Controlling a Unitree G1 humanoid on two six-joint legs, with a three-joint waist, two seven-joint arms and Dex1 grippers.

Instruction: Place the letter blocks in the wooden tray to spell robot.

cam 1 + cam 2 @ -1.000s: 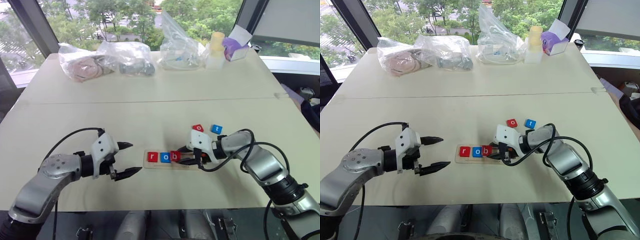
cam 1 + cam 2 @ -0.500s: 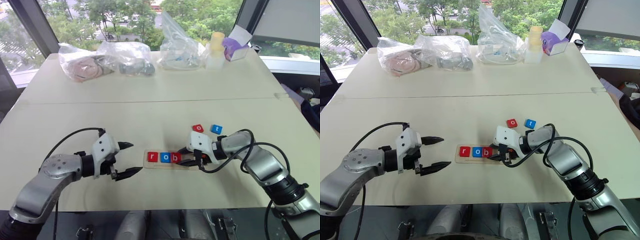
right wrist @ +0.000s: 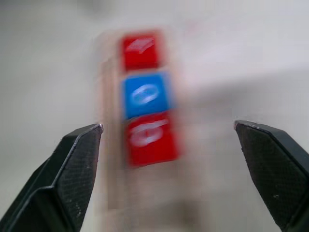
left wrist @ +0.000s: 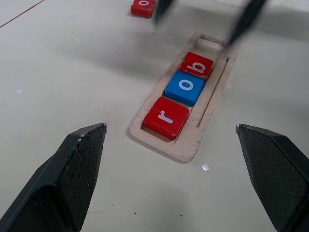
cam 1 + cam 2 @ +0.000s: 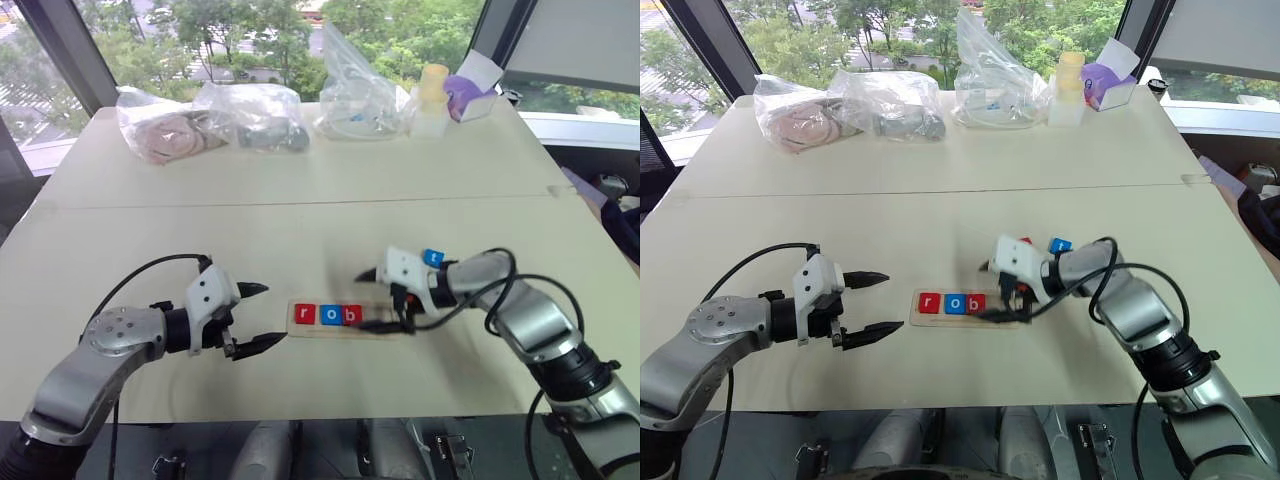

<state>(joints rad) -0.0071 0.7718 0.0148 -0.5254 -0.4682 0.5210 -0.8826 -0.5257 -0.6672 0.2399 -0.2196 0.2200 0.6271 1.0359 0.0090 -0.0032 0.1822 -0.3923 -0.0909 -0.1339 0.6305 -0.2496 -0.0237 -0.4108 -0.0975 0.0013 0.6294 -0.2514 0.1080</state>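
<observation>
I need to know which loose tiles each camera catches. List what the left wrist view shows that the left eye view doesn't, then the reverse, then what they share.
Left wrist view's extra: a loose red o tile on the table beyond the wooden tray's unfilled end.

Left eye view's extra: the blue t tile just behind the right gripper, and plastic bags at the table's far edge.

Shared: the tray holding the r tile, blue o tile and b tile in a row, plus the open left gripper and the open right gripper.

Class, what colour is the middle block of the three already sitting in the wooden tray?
Blue: the o block, seen best in the left wrist view.
</observation>
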